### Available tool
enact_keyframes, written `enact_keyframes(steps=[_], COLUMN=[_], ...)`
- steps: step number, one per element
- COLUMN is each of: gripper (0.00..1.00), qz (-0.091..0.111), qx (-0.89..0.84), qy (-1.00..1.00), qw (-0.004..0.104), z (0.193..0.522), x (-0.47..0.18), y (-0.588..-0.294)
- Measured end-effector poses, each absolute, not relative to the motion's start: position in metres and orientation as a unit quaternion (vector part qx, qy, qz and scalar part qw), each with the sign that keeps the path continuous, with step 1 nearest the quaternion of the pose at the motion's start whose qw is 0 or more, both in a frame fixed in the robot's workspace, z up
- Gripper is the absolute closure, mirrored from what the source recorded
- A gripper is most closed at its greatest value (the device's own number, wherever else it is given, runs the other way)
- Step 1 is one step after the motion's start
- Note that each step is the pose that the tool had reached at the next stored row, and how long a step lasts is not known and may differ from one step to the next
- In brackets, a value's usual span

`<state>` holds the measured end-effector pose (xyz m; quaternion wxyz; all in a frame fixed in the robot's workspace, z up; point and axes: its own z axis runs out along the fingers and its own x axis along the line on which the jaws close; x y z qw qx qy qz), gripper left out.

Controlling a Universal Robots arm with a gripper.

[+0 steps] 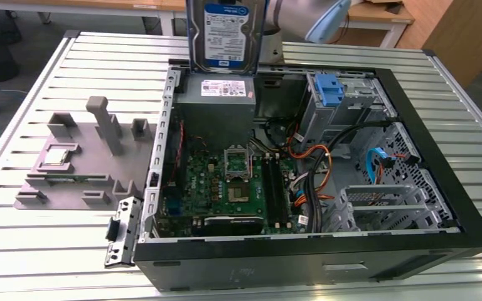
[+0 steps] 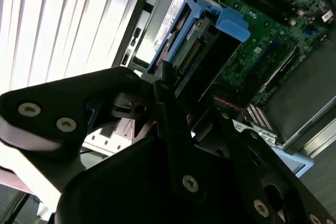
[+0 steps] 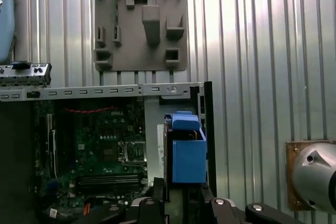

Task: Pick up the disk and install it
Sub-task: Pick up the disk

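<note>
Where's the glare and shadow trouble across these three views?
Second wrist view: the ribbed silver metal table is blown out white, while the black pincer gripping the silver rectangular disk in blue plastic rails is in deep shadow. First wrist view: bright streaks on the table; the green motherboard sits dim. Exterior view: even light, only soft shadow inside the black computer case.

The exterior view looks down at a slant onto the open computer case (image 1: 308, 263) on the slatted tabletop (image 1: 57, 251). The first wrist view faces straight down from well above. The second wrist view sits close, tilted along the claw (image 2: 186, 90). All three share the motherboard (image 1: 224, 188) and the gripped disk (image 1: 224, 34).
</note>
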<state>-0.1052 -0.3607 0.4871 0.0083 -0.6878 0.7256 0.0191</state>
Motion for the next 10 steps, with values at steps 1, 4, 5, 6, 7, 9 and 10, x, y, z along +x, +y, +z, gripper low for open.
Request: enact_keyframes(steps=[1, 4, 5, 6, 7, 9, 10], gripper=[0.65, 0.65, 0.65, 0.65, 0.65, 0.65, 0.65], qz=[0.019, 0.019, 0.020, 0.020, 0.020, 0.020, 0.020], qx=[-0.688, -0.688, -0.688, -0.688, -0.688, -0.688, -0.688], qy=[0.726, 0.726, 0.726, 0.726, 0.726, 0.726, 0.726], qw=[0.008, 0.008, 0.008, 0.008, 0.008, 0.007, 0.007], z=[0.487, 0.487, 0.487, 0.487, 0.487, 0.487, 0.487], x=[-0.101, -0.087, -0.082, -0.078, -0.073, -0.065, -0.061], y=[-0.361, -0.361, -0.361, -0.361, -0.361, -0.361, -0.361])
